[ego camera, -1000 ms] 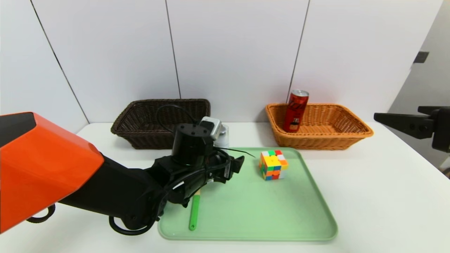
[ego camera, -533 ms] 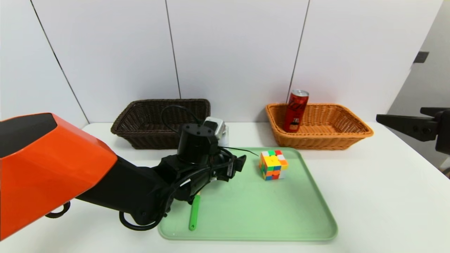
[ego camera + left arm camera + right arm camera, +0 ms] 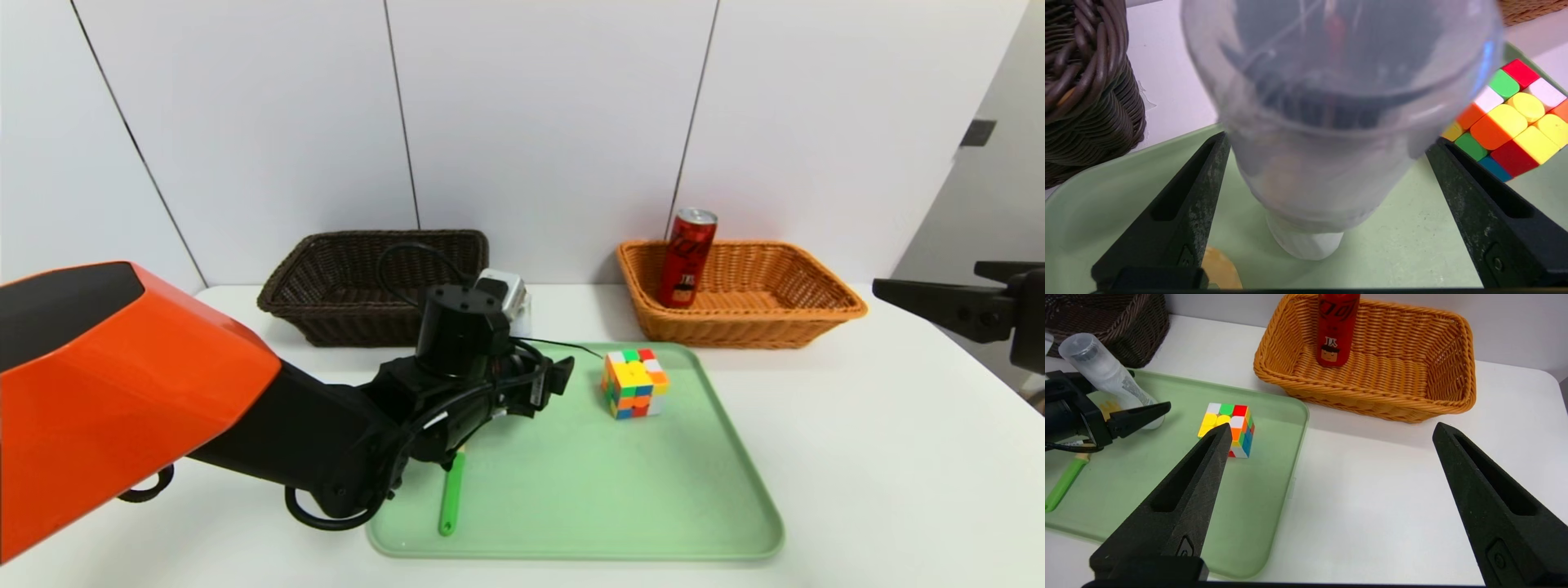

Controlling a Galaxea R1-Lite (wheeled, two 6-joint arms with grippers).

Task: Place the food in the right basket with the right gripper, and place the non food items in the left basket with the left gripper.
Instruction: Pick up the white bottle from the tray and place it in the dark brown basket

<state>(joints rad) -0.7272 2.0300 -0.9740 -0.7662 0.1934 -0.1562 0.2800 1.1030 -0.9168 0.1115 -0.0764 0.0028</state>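
A slim white translucent bottle (image 3: pixel 1331 122) stands on the green tray (image 3: pixel 1412 245), between the spread fingers of my left gripper (image 3: pixel 1329 139). The gripper is open and neither finger visibly presses on the bottle. In the head view the gripper (image 3: pixel 549 380) sits at the tray's back left and its wrist hides most of the bottle (image 3: pixel 523 317). The puzzle cube (image 3: pixel 634 384) rests just right of it. The spoon's green handle (image 3: pixel 451 494) lies near the tray's front left. The red can (image 3: pixel 687 257) stands in the orange basket (image 3: pixel 816 310). The dark basket (image 3: pixel 326 310) is back left. My right gripper (image 3: pixel 1332 428) hangs open over bare table.
The tray (image 3: pixel 702 523) fills the middle of the white table. The two baskets sit along the back wall on either side of it. My right arm (image 3: pixel 955 309) hovers at the far right edge, above the table and beside the orange basket.
My left arm has pushed slightly forward and right, bringing its open fingers further around the bottle. The right gripper has drifted a little lower and right.
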